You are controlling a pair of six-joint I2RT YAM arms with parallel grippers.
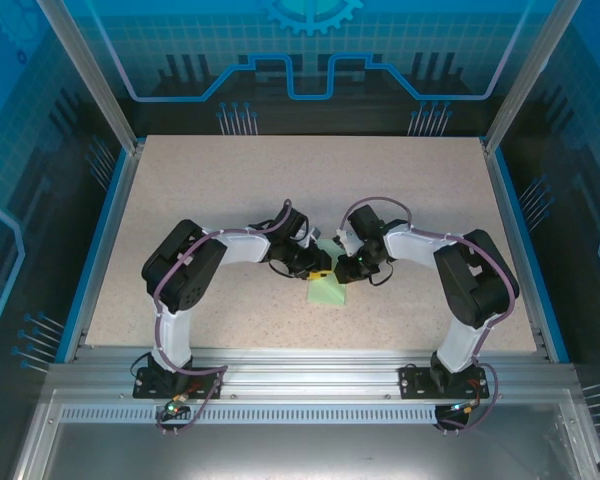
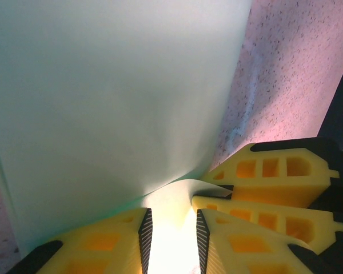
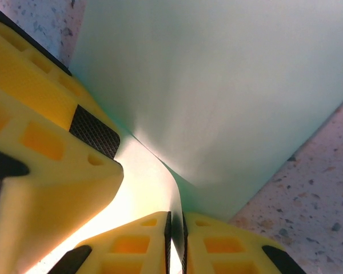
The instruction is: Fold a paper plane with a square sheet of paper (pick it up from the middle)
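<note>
Setting: a speckled beige table (image 1: 230,190) is seen from above inside a blue-panelled enclosure, with two arms bolted along the near edge.
Arms: both are bent inward, and the grippers are brought together near the middle of the table.
Square sheet of paper (image 1: 327,293): the pale mint-green sheet is found at the table's centre, directly under and between the two grippers. Most of it is spread toward the near edge, and a small pale corner is seen beyond the fingers.
Sheet up close: in the left wrist view the square sheet of paper (image 2: 114,97) is raised as a broad curved wall over the table (image 2: 297,68). In the right wrist view the sheet (image 3: 228,85) is swept up from the fingers across the table (image 3: 308,188).
Right gripper (image 1: 345,268): the jaws of the right gripper (image 3: 175,220) are drawn almost together, and a thin edge of the paper is pinched in the slit between the pads.
Left gripper (image 1: 322,272): the jaws of the left gripper (image 2: 171,220) are set narrowly apart, and a lit bend of the sheet is lodged in the gap. Whether the pads are pressed on it cannot be told.
Contact: the yellow fingers (image 2: 268,171) of the right gripper are seen just beside the left one's own, with a fold of paper curled between them.
</note>
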